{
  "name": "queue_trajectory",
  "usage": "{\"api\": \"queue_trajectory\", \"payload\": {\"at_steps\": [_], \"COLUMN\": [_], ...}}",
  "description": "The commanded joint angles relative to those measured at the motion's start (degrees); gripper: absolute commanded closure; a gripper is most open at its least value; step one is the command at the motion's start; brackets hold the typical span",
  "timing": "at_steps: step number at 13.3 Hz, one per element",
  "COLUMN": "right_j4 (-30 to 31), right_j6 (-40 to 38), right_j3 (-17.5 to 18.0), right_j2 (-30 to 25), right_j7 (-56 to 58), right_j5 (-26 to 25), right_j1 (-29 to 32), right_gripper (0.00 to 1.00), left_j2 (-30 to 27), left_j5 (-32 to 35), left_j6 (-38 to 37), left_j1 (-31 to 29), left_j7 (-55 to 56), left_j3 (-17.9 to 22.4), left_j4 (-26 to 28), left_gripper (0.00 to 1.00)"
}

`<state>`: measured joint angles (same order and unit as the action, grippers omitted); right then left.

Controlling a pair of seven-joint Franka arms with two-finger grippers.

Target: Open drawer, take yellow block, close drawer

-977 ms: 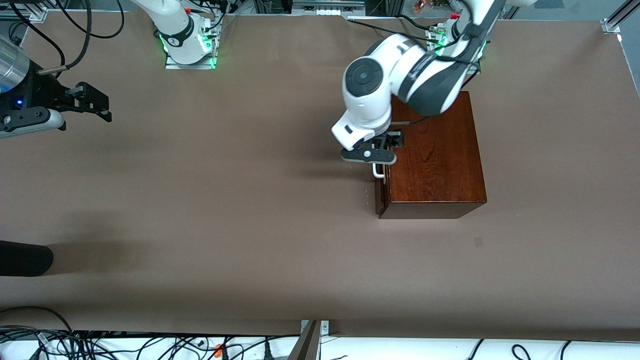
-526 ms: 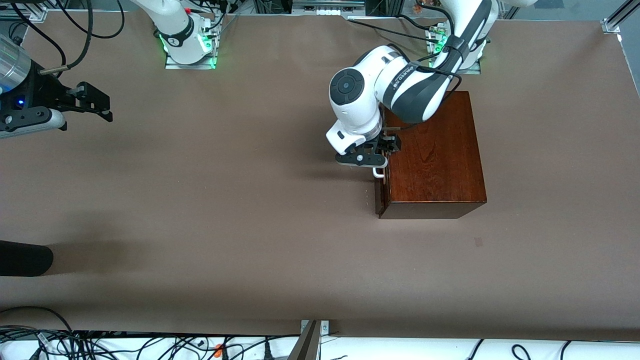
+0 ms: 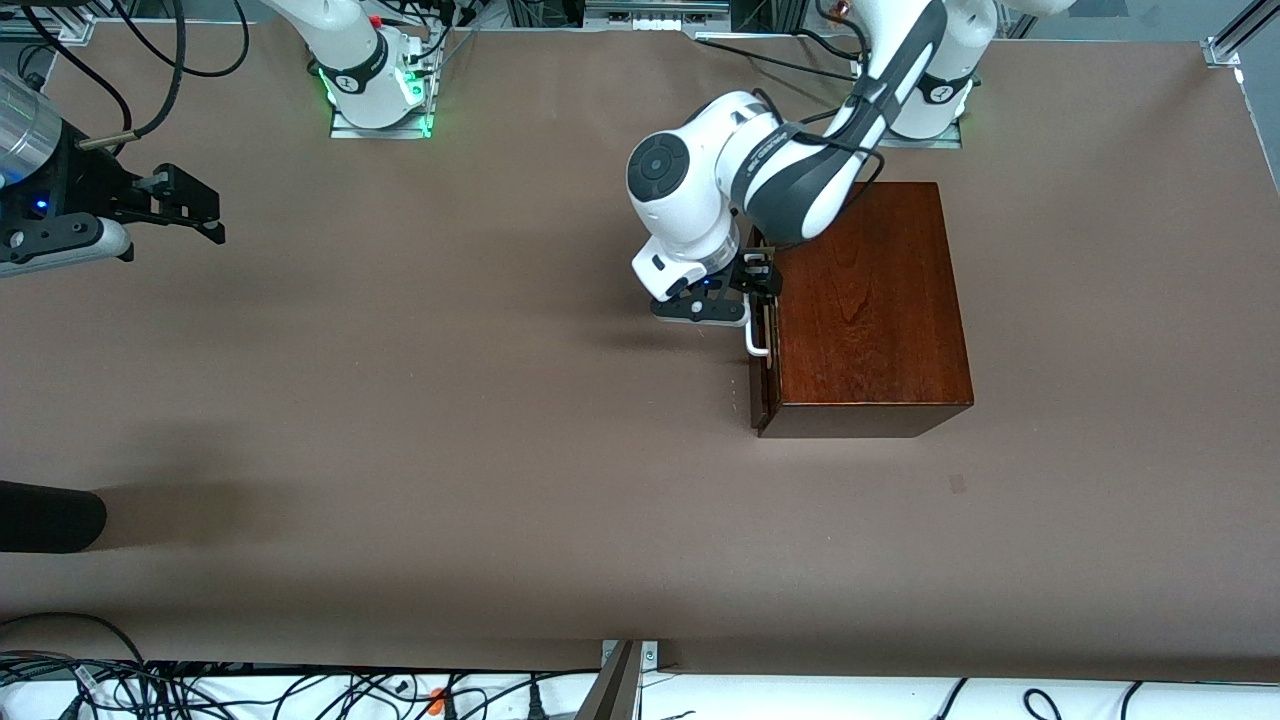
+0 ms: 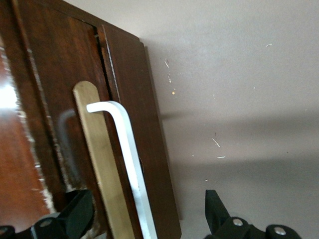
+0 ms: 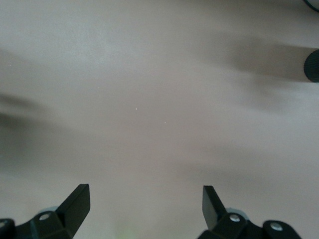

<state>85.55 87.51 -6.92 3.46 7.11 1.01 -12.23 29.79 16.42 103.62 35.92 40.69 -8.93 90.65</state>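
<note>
Overhead, the left gripper (image 3: 742,300) hangs at the drawer (image 3: 760,375) front, fingers spread astride its white handle (image 3: 757,343); the right gripper (image 3: 170,205) waits well apart, over the table (image 3: 450,400). Left wrist view: the fingertips (image 4: 77,211) straddle the handle (image 4: 127,164), unclamped. Right wrist view: spread fingers (image 5: 75,201), nothing held.

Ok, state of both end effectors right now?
Left end effector: open, straddling the drawer's white handle.
Right end effector: open, holding nothing, waiting over bare table.
</note>
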Motion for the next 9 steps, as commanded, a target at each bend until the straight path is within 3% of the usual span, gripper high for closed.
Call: {"api": "queue_trajectory", "payload": {"at_steps": [1, 9], "right_j4": [-0.3, -0.3], "right_j6": [0.82, 0.91], "right_j3": [-0.12, -0.03], "right_j2": [-0.12, -0.12], "right_j7": [0.18, 0.18], "right_j5": [0.93, 0.84], "right_j1": [-0.07, -0.16], "right_gripper": [0.0, 0.0], "left_j2": [0.53, 2.29], "left_j5": [1.86, 1.95], "left_j6": [0.44, 0.44], "left_j1": [0.29, 0.38], "left_j7": [0.97, 0.97], "left_j3": [0.32, 0.32], "left_j4": [-0.03, 0.06], "left_gripper": [0.0, 0.0]}}
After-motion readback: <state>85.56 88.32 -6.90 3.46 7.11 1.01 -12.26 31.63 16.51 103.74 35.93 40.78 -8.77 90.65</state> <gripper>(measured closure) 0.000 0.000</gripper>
